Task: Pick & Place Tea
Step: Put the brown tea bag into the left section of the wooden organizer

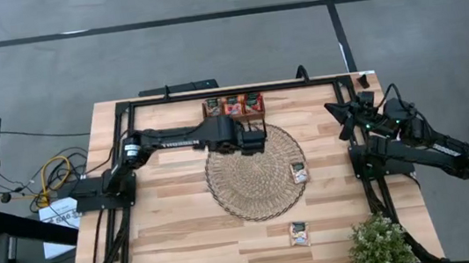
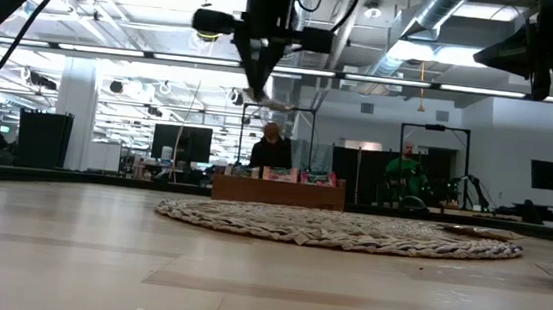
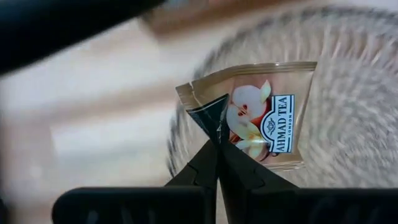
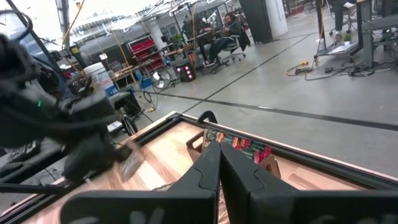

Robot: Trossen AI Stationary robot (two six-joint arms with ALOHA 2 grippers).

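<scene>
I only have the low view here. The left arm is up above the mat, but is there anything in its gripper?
Observer: Yes. The left gripper is shut on a corner of a tea sachet.
Operator: Any sachets left to pick?
Observer: One lies on the woven mat near its right edge.
Operator: Others?
Observer: One more on the bare table, nearer the plant.

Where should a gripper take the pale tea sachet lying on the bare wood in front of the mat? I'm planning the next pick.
The pale square tea sachet lies flat on the light wooden table, clear of the round woven mat and the potted plant. Probably best to come straight down from above and pinch one free edge or corner, since it is thin and flat.
</scene>
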